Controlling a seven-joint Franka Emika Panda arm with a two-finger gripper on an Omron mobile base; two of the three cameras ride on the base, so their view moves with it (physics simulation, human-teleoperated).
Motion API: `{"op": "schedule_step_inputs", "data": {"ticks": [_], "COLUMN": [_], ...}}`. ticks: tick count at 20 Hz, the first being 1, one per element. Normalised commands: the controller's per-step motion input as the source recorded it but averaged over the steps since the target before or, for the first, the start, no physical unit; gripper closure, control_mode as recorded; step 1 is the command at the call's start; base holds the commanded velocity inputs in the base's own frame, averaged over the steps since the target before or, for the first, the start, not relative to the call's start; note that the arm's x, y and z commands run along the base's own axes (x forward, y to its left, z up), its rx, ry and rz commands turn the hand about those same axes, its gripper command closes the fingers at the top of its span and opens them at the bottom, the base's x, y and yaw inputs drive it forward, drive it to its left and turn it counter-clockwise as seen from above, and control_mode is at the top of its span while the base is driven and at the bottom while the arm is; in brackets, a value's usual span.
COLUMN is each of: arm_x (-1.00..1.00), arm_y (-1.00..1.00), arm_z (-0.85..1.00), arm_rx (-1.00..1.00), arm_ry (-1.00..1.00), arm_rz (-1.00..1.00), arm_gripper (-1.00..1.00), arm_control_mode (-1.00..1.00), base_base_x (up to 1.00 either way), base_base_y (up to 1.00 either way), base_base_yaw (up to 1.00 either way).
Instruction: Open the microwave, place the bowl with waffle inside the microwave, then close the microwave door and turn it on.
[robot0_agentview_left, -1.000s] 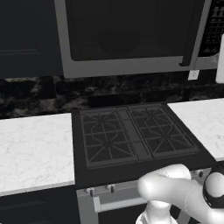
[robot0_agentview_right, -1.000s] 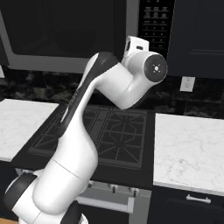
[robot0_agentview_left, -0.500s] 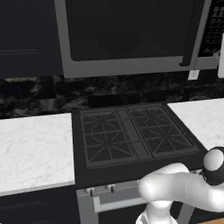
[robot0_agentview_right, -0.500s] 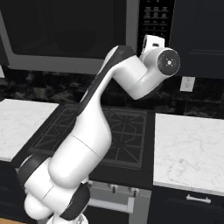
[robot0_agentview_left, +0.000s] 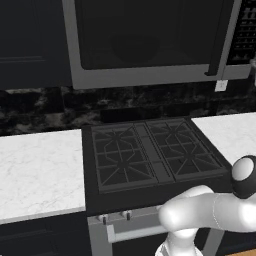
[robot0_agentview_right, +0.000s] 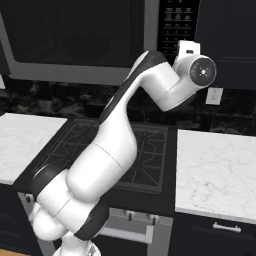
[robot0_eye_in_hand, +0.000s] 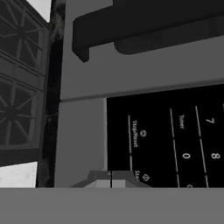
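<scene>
The microwave (robot0_agentview_left: 150, 45) hangs over the stove with the microwave door (robot0_agentview_right: 75, 40) closed. Its dark bar handle (robot0_agentview_left: 218, 40) stands beside the black button panel (robot0_agentview_right: 177, 25). In the right base view my hand (robot0_agentview_right: 194, 67) is raised right up against that panel. In the hand view, my gripper (robot0_eye_in_hand: 111, 183) is shut with nothing in it, its tips just short of the panel's (robot0_eye_in_hand: 175, 140) edge by the Start and Stop/Reset labels. I cannot tell whether they touch. The handle (robot0_eye_in_hand: 144, 22) crosses the top. The bowl and the waffle are hidden; only a faint round shape lies behind the glass.
A black gas stove (robot0_agentview_left: 150, 155) lies directly below the microwave, with white marble counters to its left (robot0_agentview_left: 35, 170) and right (robot0_agentview_right: 215, 170). Dark cabinets flank the microwave. A wall socket (robot0_agentview_right: 213, 95) sits on the backsplash to the right.
My arm has swung up and to the right, bringing the hand from the left of the panel to right against it. The gripper stayed shut and the microwave door stayed closed.
</scene>
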Motion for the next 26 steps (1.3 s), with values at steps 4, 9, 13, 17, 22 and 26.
{"op": "schedule_step_inputs", "data": {"ticks": [4, 9, 13, 17, 22, 26], "arm_x": [0.15, 0.12, 0.27, 0.41, 0.62, 0.61], "arm_y": [-0.24, 0.0, 0.0, 0.0, -0.07, -0.07], "arm_z": [0.0, 0.0, 0.0, 0.0, 0.0, -0.11], "arm_rx": [-0.02, 0.0, 0.0, 0.0, 0.0, 0.0], "arm_ry": [-0.1, -0.15, -0.02, 0.0, 0.0, -0.04], "arm_rz": [-0.03, 0.0, 0.0, 0.0, 0.0, 0.0], "arm_gripper": [1.0, 1.0, 1.0, 1.0, 1.0, 1.0], "arm_control_mode": [-1.0, -1.0, -1.0, -1.0, -1.0, -1.0], "base_base_x": [0.0, 0.0, 0.0, 0.0, 0.0, 0.0], "base_base_y": [0.0, 0.0, 0.0, 0.0, 0.0, 0.0], "base_base_yaw": [0.0, 0.0, 0.0, 0.0, 0.0, 0.0]}}
